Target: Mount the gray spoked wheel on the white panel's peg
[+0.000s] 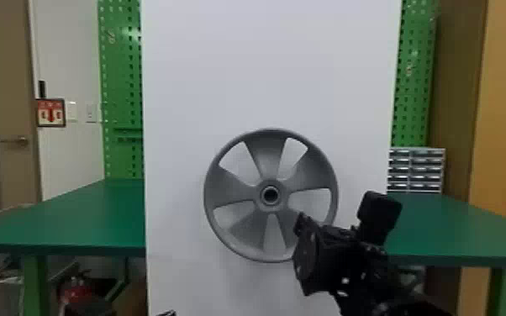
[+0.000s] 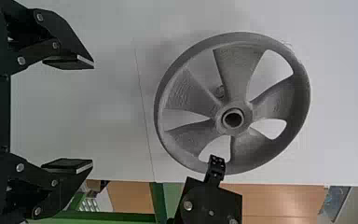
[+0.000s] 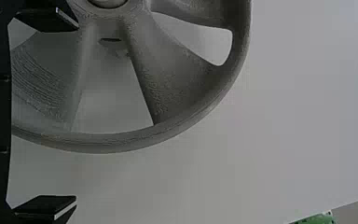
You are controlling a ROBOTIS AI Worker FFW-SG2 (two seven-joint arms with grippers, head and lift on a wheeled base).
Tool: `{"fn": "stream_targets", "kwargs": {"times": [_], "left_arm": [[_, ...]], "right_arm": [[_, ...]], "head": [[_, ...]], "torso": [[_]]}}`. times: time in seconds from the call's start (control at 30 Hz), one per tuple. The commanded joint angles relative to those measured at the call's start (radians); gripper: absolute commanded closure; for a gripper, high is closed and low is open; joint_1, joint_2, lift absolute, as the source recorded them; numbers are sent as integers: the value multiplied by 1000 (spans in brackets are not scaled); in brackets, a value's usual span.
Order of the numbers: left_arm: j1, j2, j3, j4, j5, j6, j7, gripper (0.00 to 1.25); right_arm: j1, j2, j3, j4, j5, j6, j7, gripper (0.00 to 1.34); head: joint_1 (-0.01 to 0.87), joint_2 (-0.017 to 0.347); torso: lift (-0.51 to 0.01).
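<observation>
Against the white panel [image 1: 264, 75] stands the gray spoked wheel [image 1: 269, 147], hub hole facing out. My right gripper [image 1: 338, 216] is at the wheel's lower right. In the right wrist view, the right gripper [image 3: 77, 113] is open, one finger over the wheel [image 3: 168, 84] near its hub, the other outside the rim. A bit of my left gripper [image 1: 167, 313] shows at the bottom edge; in the left wrist view, the left gripper [image 2: 93, 113] is open and apart from the wheel [image 2: 237, 70]. A small stub [image 2: 220, 91] shows through a spoke opening; whether the hub sits on a peg, I cannot tell.
Green tabletops [image 1: 75, 218] extend on both sides of the panel, with green pegboard [image 1: 122, 84] behind. A small drawer cabinet [image 1: 416, 170] stands at the right. Under the left table are a red object [image 1: 75, 292] and other items.
</observation>
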Motion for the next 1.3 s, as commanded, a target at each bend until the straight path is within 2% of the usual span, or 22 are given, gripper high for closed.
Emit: {"fn": "stream_targets", "kwargs": {"times": [0.0,0.3,0.5,0.93,1.27], "left_arm": [[1,0,3,0,0,0,0,496],[-2,0,5,0,0,-2,0,496],[-2,0,6,0,0,-6,0,496],[-4,-1,5,2,-1,-15,0,496],[-4,-3,3,5,-1,-26,0,496]], "right_arm": [[30,-7,24,-14,-12,-14,0,-2],[107,-28,54,-35,-13,-69,32,-2],[168,-45,72,-35,31,-132,43,-2],[311,-76,84,51,68,-345,89,-2],[420,-60,41,150,100,-502,181,-2]], "head": [[123,-8],[123,-8],[123,-8],[123,-8],[123,-8]], "torso": [[-403],[-403],[-403],[-403],[-403]]}}
